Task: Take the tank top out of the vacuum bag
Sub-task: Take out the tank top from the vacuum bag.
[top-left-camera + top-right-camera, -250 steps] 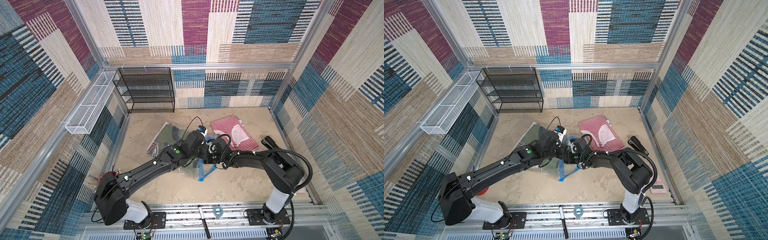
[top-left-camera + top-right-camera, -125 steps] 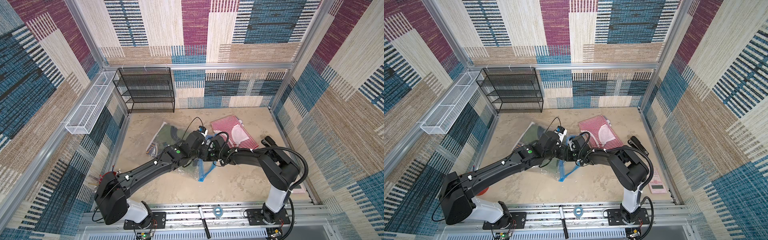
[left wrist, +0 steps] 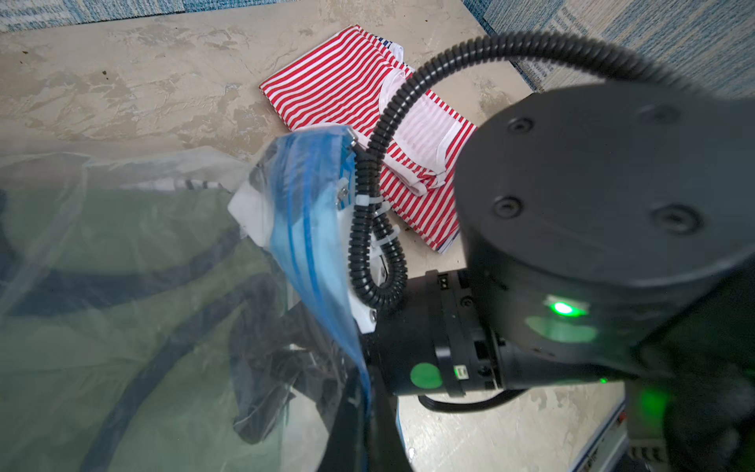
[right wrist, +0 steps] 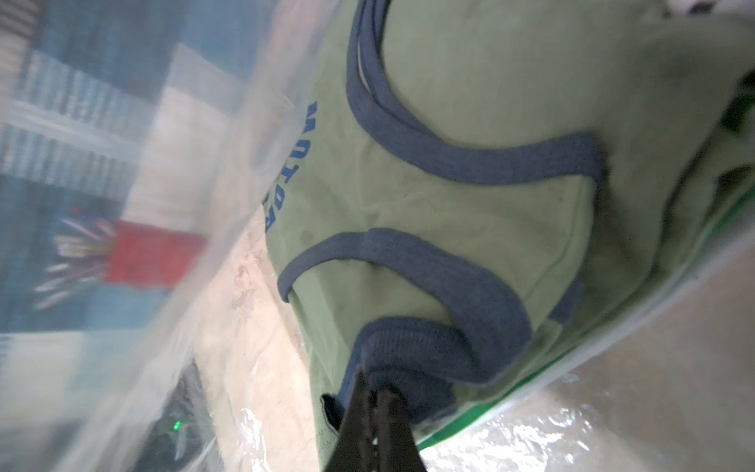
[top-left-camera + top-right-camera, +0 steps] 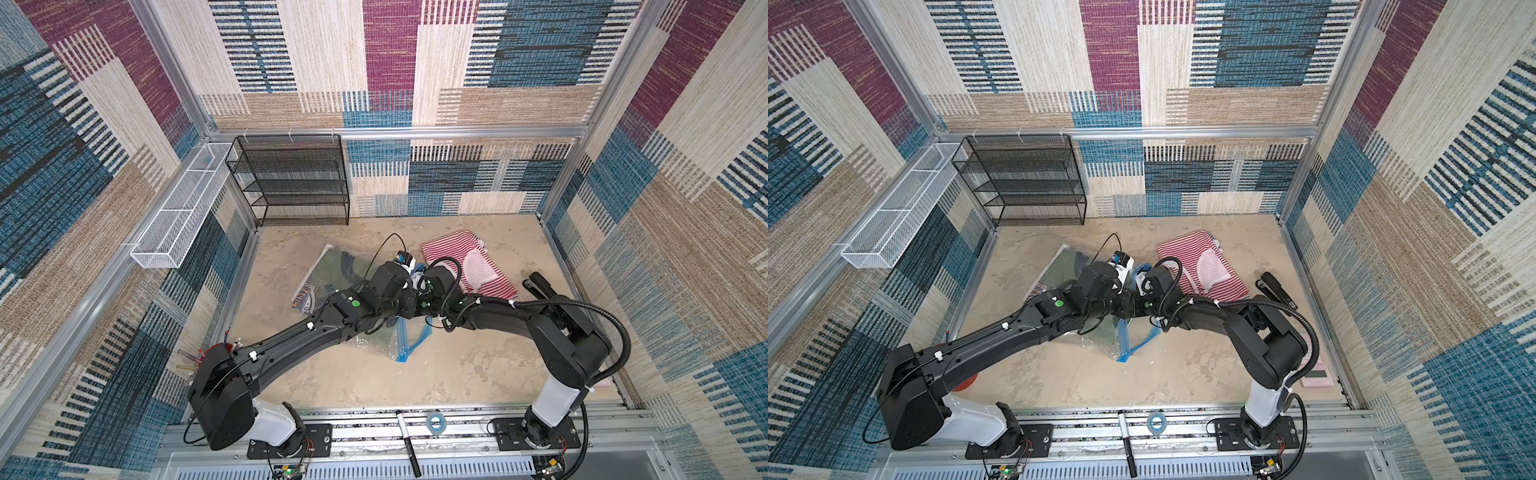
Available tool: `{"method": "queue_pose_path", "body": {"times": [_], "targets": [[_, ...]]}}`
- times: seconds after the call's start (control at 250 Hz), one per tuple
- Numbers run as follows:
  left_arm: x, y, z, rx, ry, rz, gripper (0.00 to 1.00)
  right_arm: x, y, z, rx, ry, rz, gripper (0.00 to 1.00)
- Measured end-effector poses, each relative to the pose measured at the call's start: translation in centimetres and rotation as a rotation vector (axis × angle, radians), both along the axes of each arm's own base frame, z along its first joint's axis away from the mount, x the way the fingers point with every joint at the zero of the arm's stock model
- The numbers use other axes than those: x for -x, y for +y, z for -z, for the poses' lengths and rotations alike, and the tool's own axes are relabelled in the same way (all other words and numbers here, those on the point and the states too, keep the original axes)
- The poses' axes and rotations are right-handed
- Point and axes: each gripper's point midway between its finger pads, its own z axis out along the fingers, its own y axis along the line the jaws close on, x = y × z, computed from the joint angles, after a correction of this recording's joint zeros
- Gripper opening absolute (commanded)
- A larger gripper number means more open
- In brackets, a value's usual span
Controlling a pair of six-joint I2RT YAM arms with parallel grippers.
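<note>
Right gripper (image 4: 374,404) inside vacuum bag (image 3: 302,229), clamped on tank top (image 4: 449,184) blue trim. Left gripper (image 3: 363,425) closed on bag's zip edge.

Left arm (image 5: 299,337) and right arm (image 5: 498,315) outstretched, wrists side by side, jaws closed.

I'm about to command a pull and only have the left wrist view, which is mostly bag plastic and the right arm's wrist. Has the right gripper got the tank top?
Observer: Yes. In the right wrist view the right gripper is shut on a navy-trimmed strap of the green tank top.
Operator: How much of it is inside the bag?
Observer: Nearly all. In both top views it shows through the vacuum bag plastic, printed end toward the black mesh shelf.
Operator: Anything along the right arm's side?
Observer: A black stapler-like tool lies near the striped garment.
</note>
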Motion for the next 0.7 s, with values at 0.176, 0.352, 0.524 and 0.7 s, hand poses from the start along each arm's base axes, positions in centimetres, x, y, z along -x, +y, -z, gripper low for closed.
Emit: {"method": "queue_pose_path", "body": {"times": [0.176,0.352,0.524,0.7], "targets": [[-0.2,0.0,-0.2,0.004,-0.01,-0.007,0.0,0.0,0.2,-0.2,-0.014,-0.009,-0.009,0.05],[-0.4,0.3,0.0,-0.007,-0.012,-0.019,0.0,0.3,-0.2,1.8,0.016,0.02,-0.005,0.32],[-0.3,0.2,0.2,-0.012,-0.008,-0.017,0.0,0.1,-0.6,2.6,0.042,0.028,0.017,0.41],[-0.4,0.2,0.4,-0.017,-0.003,-0.017,0.0,-0.1,-1.1,3.1,0.062,0.037,0.035,0.41]]}}
